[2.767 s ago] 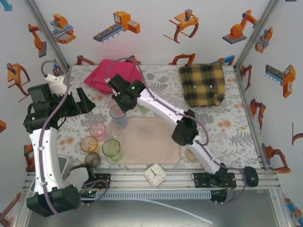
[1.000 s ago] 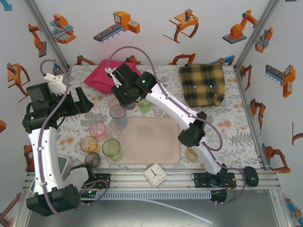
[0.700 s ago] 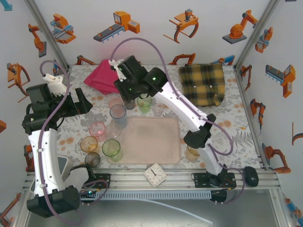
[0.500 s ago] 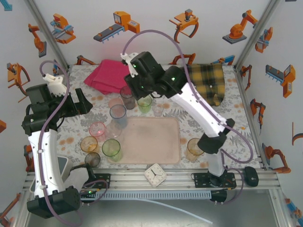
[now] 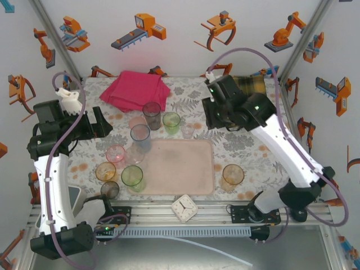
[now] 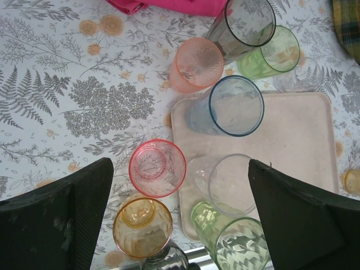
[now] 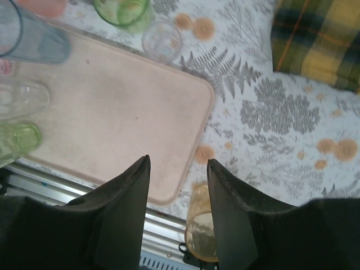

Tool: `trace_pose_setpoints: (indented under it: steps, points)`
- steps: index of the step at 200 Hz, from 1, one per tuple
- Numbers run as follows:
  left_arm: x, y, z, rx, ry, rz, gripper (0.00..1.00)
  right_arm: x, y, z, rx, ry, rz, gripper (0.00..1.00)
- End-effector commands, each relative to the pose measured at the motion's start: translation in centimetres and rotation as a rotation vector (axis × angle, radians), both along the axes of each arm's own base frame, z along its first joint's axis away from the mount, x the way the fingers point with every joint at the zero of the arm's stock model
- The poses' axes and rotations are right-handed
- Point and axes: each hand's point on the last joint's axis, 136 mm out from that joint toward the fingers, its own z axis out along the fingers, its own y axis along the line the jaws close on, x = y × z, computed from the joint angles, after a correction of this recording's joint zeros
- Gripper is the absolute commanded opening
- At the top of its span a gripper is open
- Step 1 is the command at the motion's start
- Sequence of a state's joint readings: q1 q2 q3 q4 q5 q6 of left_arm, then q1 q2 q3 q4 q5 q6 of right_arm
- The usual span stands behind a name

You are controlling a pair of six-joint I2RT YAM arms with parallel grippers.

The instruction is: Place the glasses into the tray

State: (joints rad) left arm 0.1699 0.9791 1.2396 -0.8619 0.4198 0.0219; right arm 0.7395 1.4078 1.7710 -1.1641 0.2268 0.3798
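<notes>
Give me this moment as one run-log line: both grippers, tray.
left gripper: open, empty | right gripper: open, empty | tray: middle bare | amber glass: right of tray

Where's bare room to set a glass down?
The tray is bare across its middle and right half, from the clear glass at its left rim to the right rim. The table between that rim, the plaid cloth and the amber glass is bare too. Crowded: tray's left edge and far-left corner, glasses packed from the near green glass to the grey glass.
</notes>
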Motion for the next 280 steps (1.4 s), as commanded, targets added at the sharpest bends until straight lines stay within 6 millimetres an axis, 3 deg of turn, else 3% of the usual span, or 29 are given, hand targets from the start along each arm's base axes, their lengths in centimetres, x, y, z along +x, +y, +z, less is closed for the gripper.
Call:
trace_pose_setpoints:
  steps: [1,33,117,161,191,218,280]
  points:
    - [-0.6,-0.8,0.6,0.003,-0.015,-0.039,0.97,-1.2,-2.5,-1.0,0.043,0.028,-0.092,0.44]
    - [-0.8,-1.1,0.8,-0.005,-0.022,-0.046,0.97,-2.4,-5.1,-2.3,0.077,0.067,-0.158,0.44]
    - [-0.6,-1.4,1.2,0.009,-0.037,-0.067,0.97,-5.0,-8.7,-4.1,0.048,0.194,-0.23,0.44]
    - [-1.1,-1.2,2.2,0.027,-0.066,-0.055,0.97,-5.4,-10.9,-3.9,0.043,0.223,-0.273,0.44]
    - [-0.9,-1.8,2.7,0.012,-0.069,-0.076,0.97,-5.8,-10.8,-5.1,0.091,0.256,-0.287,0.44]
    - [-0.8,-2.3,3.6,-0.014,-0.084,-0.091,0.97,-6.7,-11.4,-4.7,0.111,0.246,-0.306,0.44]
    - [0.0,-2.9,3.1,-0.049,-0.054,-0.11,0.97,-8.3,-12.3,-5.8,0.11,0.263,-0.336,0.46]
